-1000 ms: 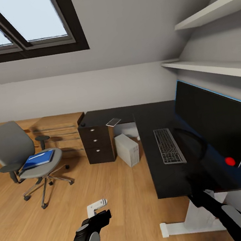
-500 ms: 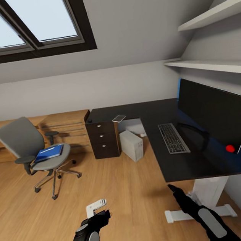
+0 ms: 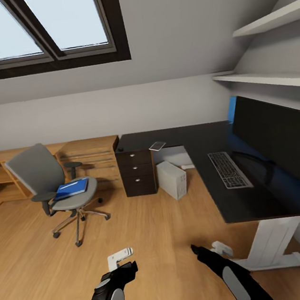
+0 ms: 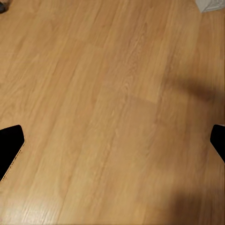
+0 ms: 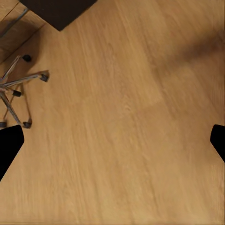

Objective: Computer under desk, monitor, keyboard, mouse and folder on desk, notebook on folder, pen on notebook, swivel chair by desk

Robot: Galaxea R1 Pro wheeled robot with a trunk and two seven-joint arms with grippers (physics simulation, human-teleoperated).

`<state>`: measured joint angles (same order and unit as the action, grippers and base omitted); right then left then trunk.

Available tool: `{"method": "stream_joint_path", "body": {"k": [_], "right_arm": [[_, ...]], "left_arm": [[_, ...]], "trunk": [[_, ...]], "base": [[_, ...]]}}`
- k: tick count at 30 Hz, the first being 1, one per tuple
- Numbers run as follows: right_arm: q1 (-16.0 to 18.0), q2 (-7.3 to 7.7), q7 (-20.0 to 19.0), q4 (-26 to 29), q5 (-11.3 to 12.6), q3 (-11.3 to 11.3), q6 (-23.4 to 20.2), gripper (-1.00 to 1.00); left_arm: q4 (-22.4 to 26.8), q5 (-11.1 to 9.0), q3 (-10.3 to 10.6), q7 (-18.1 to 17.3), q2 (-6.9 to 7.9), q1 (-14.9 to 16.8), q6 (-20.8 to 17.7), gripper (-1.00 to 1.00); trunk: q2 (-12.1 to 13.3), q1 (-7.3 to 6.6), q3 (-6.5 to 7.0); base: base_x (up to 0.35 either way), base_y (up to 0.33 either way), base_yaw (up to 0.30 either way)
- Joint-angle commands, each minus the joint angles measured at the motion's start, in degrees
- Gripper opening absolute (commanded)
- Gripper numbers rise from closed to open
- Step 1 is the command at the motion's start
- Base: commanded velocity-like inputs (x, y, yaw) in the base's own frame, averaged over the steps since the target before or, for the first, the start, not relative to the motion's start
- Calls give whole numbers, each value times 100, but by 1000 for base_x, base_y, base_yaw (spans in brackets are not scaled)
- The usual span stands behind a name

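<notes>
The grey swivel chair (image 3: pixel 43 178) stands on the wood floor at the left, and the blue folder (image 3: pixel 72 187) lies on its seat. To the right runs the black desk (image 3: pixel 202 144). On it are the monitor (image 3: pixel 278 142), the keyboard (image 3: pixel 229 170), the small pale notebook (image 3: pixel 157 146) and, at the left end, a small dark mouse (image 3: pixel 120 150). The computer (image 3: pixel 172 179) sits on the floor under the desk. My left gripper (image 3: pixel 121 259) (image 4: pixel 112 145) and right gripper (image 3: pixel 197 249) (image 5: pixel 112 145) hang open and empty over bare floor. The pen lies on the blue folder.
A dark three-drawer cabinet (image 3: pixel 136 173) stands under the desk's left end, with low wood cabinets (image 3: pixel 91 156) along the back wall. The desk's white foot (image 3: pixel 277 258) rests near my right arm. The chair's chrome base (image 5: pixel 14 89) is in the right wrist view. Shelves (image 3: pixel 274 78) hang above the desk.
The whole picture has shifted right, so the camera has moved. My right arm has drawn back from the desk's front edge and now sits low over the floor. The left arm keeps its place.
</notes>
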<state>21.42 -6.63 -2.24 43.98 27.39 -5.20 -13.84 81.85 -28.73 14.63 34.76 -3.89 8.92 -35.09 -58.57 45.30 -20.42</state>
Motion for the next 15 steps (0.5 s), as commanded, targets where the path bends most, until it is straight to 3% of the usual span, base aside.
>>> {"method": "stream_joint_path", "body": {"k": [1,6,15], "right_arm": [[3,-20,-4,8,-36,-34,-35,100],[3,-72,92,7,-119,-38,-4,100],[3,-226,428,40,-149,-5,48,100]], "left_arm": [[6,-62,10,57,2,5,-3,100],[-16,-76,20,44,-3,5,-6,100],[-29,-63,22,53,-6,5,-7,100]], "trunk": [[-5,3,-7],[-5,3,-7],[-5,3,-7]], "base": [[226,240,0],[137,103,0],[15,11,0]]}}
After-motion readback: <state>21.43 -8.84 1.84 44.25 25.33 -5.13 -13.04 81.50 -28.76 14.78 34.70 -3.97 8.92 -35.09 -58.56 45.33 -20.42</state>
